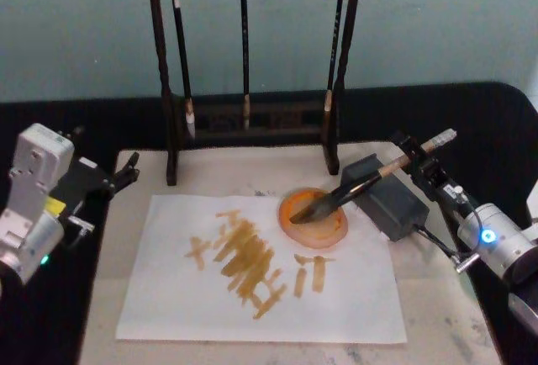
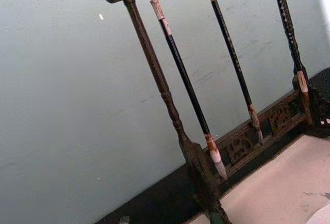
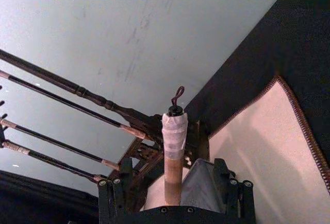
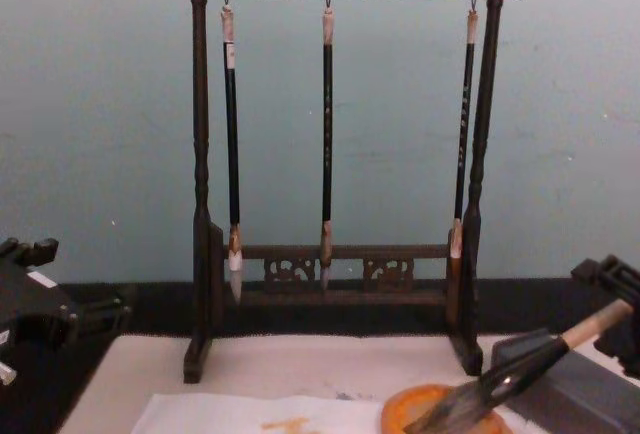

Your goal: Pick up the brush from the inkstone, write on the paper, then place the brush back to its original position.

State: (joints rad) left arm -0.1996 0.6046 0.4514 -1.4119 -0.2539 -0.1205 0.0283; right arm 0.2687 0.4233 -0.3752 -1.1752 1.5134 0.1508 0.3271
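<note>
Pale teal wall (image 4: 100,104) behind a black-clothed table (image 1: 471,113) with a beige, stitched-edge mat (image 1: 227,167); on it lies thin white paper (image 1: 168,298) streaked with ochre strokes, a round orange dish (image 1: 294,209) overlapping its far right corner. Brush (image 1: 361,184): grey-brown tuft in the dish, black shaft slanting up rightward from it over a grey block (image 1: 399,209). Its taped tan handle stands between the right gripper's (image 1: 420,161) fingers (image 3: 116,198), which the right wrist view shows spread clear of the wood. Left gripper (image 1: 126,170) parked well left of the dish beside the mat's edge, state not discernible; carved dark rack (image 4: 200,204) with three thin hanging brushes (image 4: 327,134) behind the dish.
</note>
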